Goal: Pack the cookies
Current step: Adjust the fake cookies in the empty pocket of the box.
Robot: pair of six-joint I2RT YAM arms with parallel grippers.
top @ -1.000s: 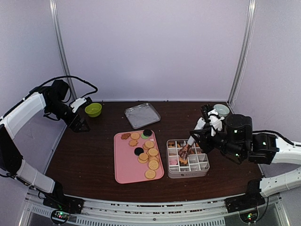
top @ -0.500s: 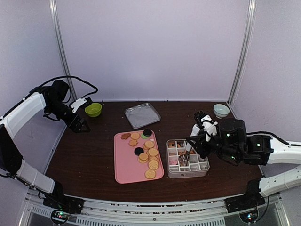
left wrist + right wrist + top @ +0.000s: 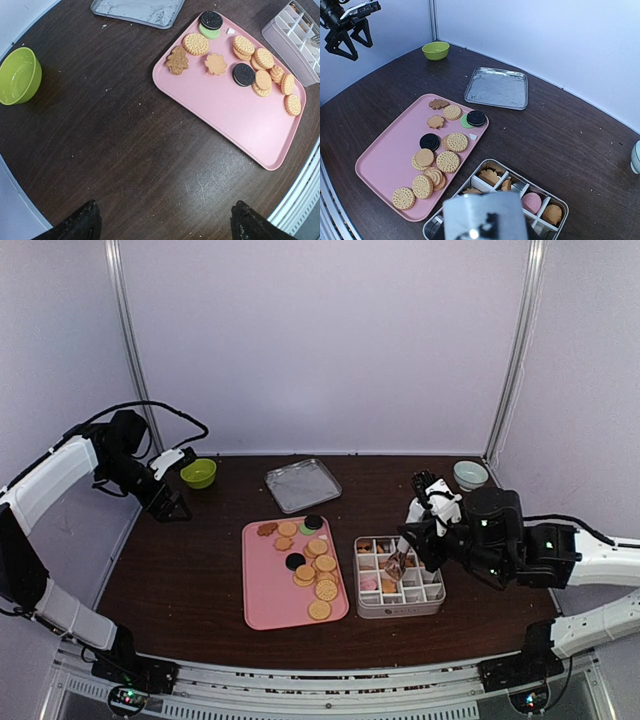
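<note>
The cookies (image 3: 312, 562) lie on a pink tray (image 3: 265, 590): round golden ones, two brown flower shapes and two black rounds (image 3: 429, 141). More cookies, brown and one pink (image 3: 531, 202), sit in the compartments of a metal tin (image 3: 400, 610). My right gripper (image 3: 418, 525) hangs over the tin, shut on metal tongs (image 3: 399, 552) that point down into it. In the right wrist view the tongs (image 3: 485, 217) block the jaws. My left gripper (image 3: 165, 232) is open and empty above bare table at the far left, near the green bowl.
A green bowl (image 3: 198, 473) stands at the back left. A flat metal lid (image 3: 302, 484) lies behind the pink tray. A pale bowl (image 3: 470, 474) sits at the back right, behind the right arm. Walls close off three sides.
The right arm has shifted a little left and down, with the tongs staying over the tin. The left arm has not moved.
</note>
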